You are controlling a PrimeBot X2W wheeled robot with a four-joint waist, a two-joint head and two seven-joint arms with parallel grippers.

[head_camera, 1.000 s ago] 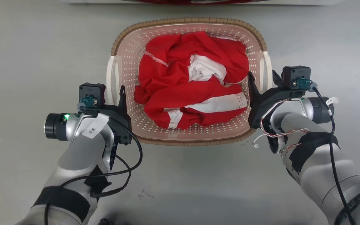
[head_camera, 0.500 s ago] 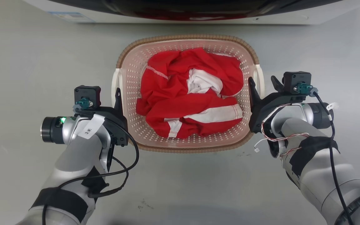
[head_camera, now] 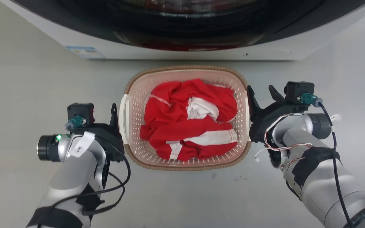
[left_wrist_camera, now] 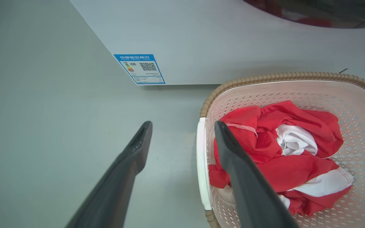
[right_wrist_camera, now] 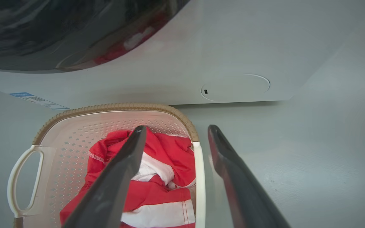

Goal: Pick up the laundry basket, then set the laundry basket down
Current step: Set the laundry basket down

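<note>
More of the washer (head_camera: 265,52) shows than 0.5 seconds ago; the laundry basket (head_camera: 185,67) sits upright before it, long axis along its front, with the left hand (left_wrist_camera: 183,126) and right hand (right_wrist_camera: 176,128) both spread apart.

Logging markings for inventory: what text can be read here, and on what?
Blue label on the washer: Chinese print and a QR code, too small to read.
White tag on the left forearm: handwritten mark, too blurred to read.
No text on the laundry basket.

Washer (head_camera: 182,19) runs off the top edge — blue label (head_camera: 86,52) too small to read. Clothes (head_camera: 176,126) bury the floor of the laundry basket (head_camera: 182,167).
</note>
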